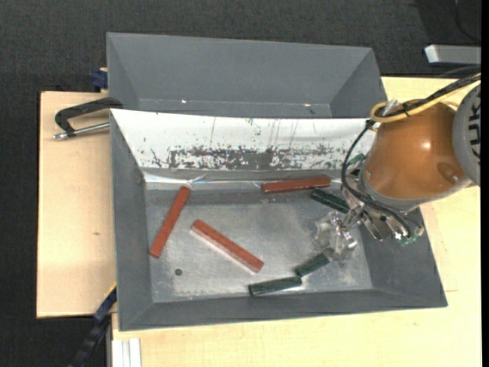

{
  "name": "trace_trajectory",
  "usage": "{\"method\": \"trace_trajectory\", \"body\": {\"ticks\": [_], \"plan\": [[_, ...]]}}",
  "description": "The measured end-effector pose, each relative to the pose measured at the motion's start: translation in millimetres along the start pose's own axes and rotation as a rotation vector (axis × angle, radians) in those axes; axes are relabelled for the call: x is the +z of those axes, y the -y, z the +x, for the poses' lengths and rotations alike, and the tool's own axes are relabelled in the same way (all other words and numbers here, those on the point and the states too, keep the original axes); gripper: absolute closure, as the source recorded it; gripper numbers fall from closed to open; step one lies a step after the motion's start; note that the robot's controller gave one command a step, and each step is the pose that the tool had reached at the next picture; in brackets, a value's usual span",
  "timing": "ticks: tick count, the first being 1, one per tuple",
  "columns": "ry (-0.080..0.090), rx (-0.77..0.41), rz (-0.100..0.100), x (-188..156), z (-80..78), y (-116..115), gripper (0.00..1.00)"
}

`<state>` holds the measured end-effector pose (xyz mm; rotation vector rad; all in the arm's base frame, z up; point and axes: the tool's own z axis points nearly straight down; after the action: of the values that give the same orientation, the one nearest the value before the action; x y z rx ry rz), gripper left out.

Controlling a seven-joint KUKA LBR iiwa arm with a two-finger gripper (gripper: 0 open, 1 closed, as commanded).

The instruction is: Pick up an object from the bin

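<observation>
Hanging low in the right part of the grey bin (131,235), the hand (338,234) sits under the arm's round orange cover (412,163). I cannot tell how far open the hand is, and I cannot see anything held in it. The thing nearest to it is a short dark green stick (312,265). It lies flat on the bin floor, just on the near side of the hand, and its far end comes up close to the hand. I think this is the stick to pick. It looks small and thin, so it is likely light. It looks straight and hard, so it should not bend or squash. Its sides look smooth, so it could slip or spin away if it is pinched near one end. The best place to take hold looks like the middle, across its thin sides. A longer dark green stick (274,287) lies just to its left, by the near wall, and their ends nearly touch, so a bump could push both. Another dark green stick (329,200) lies on the far side of the hand. One red stick (296,185) rests by the far wall. Two more red sticks, one in the middle (227,245) and one on the left (169,222), lie well apart from the hand.
</observation>
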<state>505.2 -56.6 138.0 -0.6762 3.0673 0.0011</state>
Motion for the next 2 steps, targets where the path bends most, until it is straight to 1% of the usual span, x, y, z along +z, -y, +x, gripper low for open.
{"method": "trace_trajectory", "body": {"ticks": [1,2], "plan": [[0.000,0.000,0.000,0.0,0.0,0.0,0.00],[0.000,0.000,0.000,0.0,0.0,0.0,0.00]]}}
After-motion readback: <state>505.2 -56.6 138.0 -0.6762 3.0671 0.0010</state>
